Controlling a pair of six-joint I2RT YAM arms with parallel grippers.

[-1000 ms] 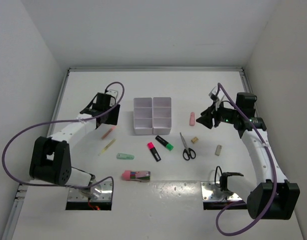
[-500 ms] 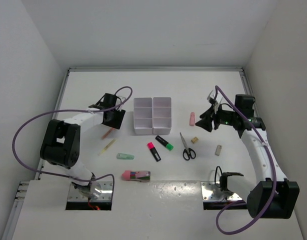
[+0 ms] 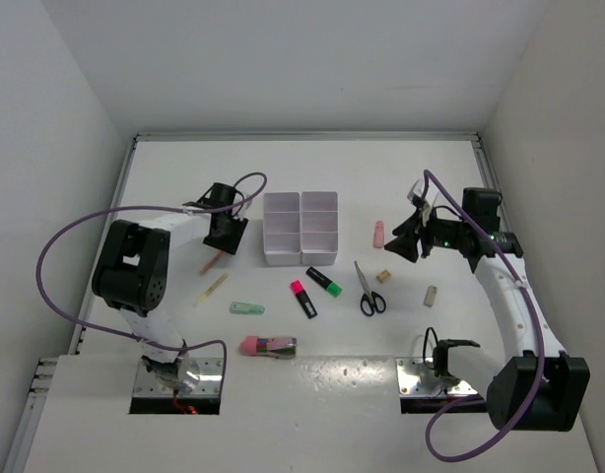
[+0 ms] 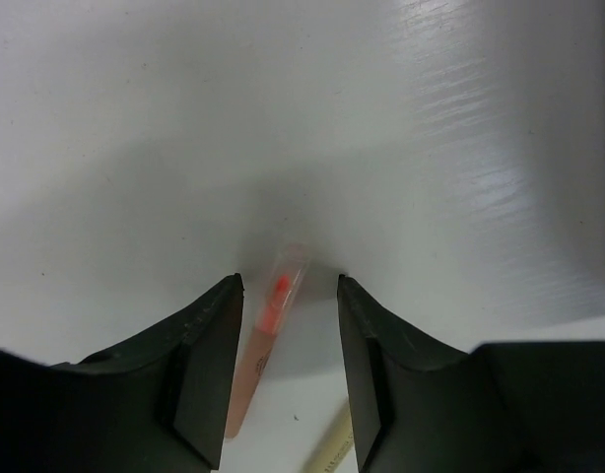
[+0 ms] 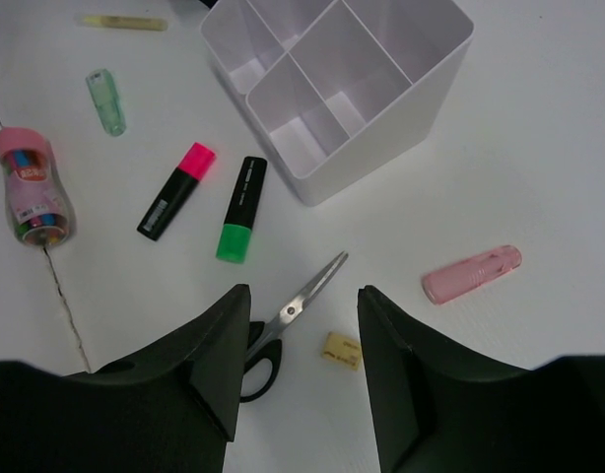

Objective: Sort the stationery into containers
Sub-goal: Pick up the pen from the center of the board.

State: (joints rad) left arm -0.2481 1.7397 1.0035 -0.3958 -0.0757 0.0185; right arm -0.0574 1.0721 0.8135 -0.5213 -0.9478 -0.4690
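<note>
The white organizer tray (image 3: 301, 229) stands mid-table with its compartments bare, and shows in the right wrist view (image 5: 332, 79). My left gripper (image 3: 225, 239) is open and low over the table, its fingers either side of the thin orange pen (image 4: 271, 320), not touching it. The yellow pen (image 4: 332, 451) lies beside it. My right gripper (image 3: 406, 236) is open and empty, hovering above the scissors (image 5: 283, 320), a beige eraser (image 5: 343, 350) and the pink eraser (image 5: 472, 273). The pink-ended highlighter (image 5: 174, 190) and green-ended highlighter (image 5: 240, 209) lie in front of the tray.
A mint eraser (image 3: 247, 308) and a pink-capped tube of coloured bits (image 3: 269, 346) lie near the left front. A second beige eraser (image 3: 431, 295) lies right of the scissors (image 3: 369, 289). White walls close in the table on three sides.
My left gripper has come down, still left of the tray, over the orange pen. My right gripper has shifted slightly left.
</note>
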